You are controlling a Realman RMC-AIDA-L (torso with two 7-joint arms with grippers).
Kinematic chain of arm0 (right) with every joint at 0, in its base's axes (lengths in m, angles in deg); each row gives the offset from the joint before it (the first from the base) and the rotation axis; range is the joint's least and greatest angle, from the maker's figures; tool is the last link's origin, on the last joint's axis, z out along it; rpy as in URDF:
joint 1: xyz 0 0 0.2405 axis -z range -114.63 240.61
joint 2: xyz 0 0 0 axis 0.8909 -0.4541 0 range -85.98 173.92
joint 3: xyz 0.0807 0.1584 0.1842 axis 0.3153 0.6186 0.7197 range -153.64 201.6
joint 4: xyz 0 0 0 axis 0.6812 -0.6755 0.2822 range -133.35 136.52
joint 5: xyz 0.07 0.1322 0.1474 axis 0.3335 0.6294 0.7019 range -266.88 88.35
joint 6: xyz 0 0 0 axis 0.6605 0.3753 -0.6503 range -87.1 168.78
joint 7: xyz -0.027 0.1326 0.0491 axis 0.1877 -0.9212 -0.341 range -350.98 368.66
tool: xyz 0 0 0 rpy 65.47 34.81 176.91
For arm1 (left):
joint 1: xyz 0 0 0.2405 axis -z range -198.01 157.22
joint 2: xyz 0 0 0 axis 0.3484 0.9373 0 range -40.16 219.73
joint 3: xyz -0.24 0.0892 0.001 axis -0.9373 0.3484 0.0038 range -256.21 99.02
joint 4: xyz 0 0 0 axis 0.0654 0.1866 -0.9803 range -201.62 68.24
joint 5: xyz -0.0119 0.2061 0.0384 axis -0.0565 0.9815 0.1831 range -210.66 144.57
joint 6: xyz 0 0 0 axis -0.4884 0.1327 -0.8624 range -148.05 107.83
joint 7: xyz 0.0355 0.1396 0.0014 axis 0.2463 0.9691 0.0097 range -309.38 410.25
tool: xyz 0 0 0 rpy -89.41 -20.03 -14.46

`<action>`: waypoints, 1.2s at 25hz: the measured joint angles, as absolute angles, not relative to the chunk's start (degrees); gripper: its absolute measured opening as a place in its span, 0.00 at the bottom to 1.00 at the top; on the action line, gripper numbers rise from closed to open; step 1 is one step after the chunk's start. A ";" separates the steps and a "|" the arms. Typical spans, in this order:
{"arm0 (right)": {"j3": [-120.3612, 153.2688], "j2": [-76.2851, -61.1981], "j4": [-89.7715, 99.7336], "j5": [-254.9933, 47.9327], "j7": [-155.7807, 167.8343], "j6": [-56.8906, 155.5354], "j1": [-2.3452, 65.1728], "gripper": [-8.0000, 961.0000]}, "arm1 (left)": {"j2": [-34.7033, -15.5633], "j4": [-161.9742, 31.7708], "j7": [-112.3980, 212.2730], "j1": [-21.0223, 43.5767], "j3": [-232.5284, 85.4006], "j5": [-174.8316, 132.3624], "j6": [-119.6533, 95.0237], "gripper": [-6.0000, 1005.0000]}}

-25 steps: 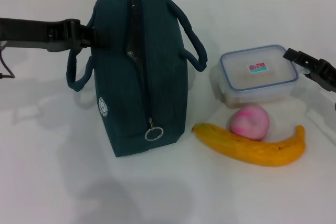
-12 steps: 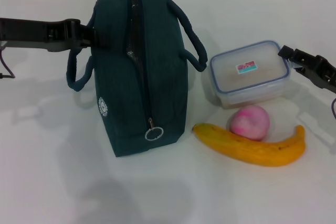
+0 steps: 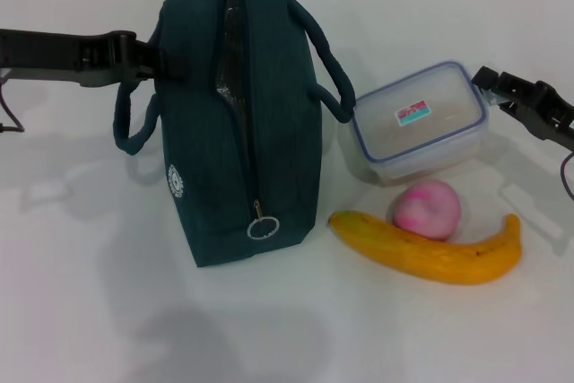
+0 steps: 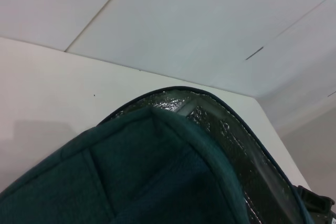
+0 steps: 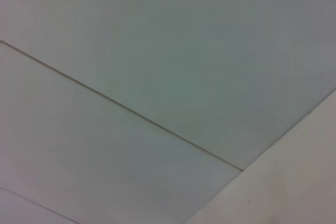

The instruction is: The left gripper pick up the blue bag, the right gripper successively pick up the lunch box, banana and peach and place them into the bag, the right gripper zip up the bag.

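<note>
The blue bag [image 3: 269, 132] stands upright on the white table, its zip partly open along the top and showing foil lining [image 4: 236, 140]. My left gripper [image 3: 157, 58] is shut on the bag's left side by a handle. The lunch box [image 3: 417, 123] sits tilted just right of the bag, close to the right handle. My right gripper [image 3: 489, 82] is closing on the box's right edge. The peach [image 3: 429, 209] and the banana [image 3: 430, 253] lie on the table in front of the box. The right wrist view shows only pale wall panels and a corner of the table.
The silver ring zip pull [image 3: 263, 226] hangs low on the bag's front edge. Bare white table [image 3: 108, 293] stretches in front of and left of the bag. A wall runs behind the table.
My right gripper has nudged the lunch box to the left, toward the bag, and the box now tilts. The bag, left gripper, peach and banana have not moved.
</note>
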State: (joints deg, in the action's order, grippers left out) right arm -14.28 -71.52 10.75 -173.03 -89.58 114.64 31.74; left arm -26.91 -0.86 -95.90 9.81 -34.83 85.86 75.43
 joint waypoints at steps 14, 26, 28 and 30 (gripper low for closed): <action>-14.00 -71.42 10.73 -171.14 -90.07 117.42 32.07 0.11 | -26.67 -0.86 -96.02 10.55 -34.82 85.70 75.48 0.03; -13.93 -70.08 11.26 -160.78 -92.14 126.05 37.45 0.11 | -26.30 -0.91 -96.03 9.57 -34.90 83.49 76.55 0.03; -13.91 -70.05 11.26 -158.97 -92.90 128.38 37.91 0.11 | -26.30 -0.92 -96.04 9.28 -34.91 83.32 77.12 0.03; -13.89 -70.07 11.26 -157.07 -93.61 130.77 38.17 0.11 | -26.30 -0.95 -96.06 8.92 -34.92 83.05 77.78 0.03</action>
State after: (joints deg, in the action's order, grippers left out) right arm -13.89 -70.07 11.26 -157.07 -93.61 130.77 38.17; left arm -26.30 -0.95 -96.06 8.92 -34.92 83.05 77.78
